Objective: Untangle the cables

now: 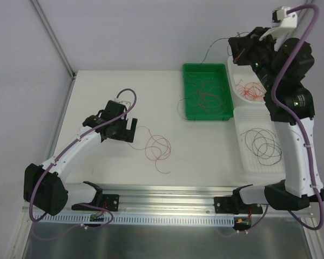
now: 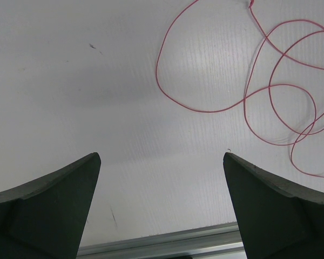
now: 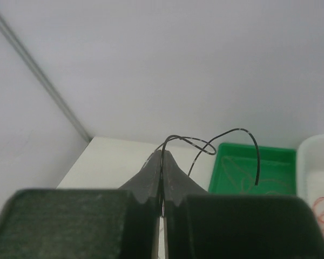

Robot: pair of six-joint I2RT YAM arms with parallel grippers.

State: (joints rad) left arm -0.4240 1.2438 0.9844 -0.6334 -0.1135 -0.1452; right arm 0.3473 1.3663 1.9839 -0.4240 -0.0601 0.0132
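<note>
Right tool (image 3: 162, 162) is up in the air, pinched tight on a thin black cable (image 3: 240, 129). The cable pokes out of the tips and arcs off toward 2 o'clock, and its loose end dangles over the green tray (image 3: 281, 162). Left tool (image 2: 162, 156) is spread wide with nothing in it, sitting low over the white tabletop (image 2: 70, 81). A single red cable (image 2: 281, 97) lies flat in loose loops at about 1 o'clock in the wrist view, near the tool but not touching it. From the overhead camera that same cable is just beside the tool at 4 o'clock. The green tray holds a messy tangle of cables (image 1: 205, 97) in red, orange and dark, and one dark strand (image 1: 179, 105) spills over its 9 o'clock edge onto the tabletop. At 3 o'clock from the tray there are two white tubs. The far tub (image 1: 232, 73) has a little bunch of red and orange cables (image 1: 251, 90), and the near tub (image 1: 259, 169) has dark cables (image 1: 262, 143) coiled in loops.
</note>
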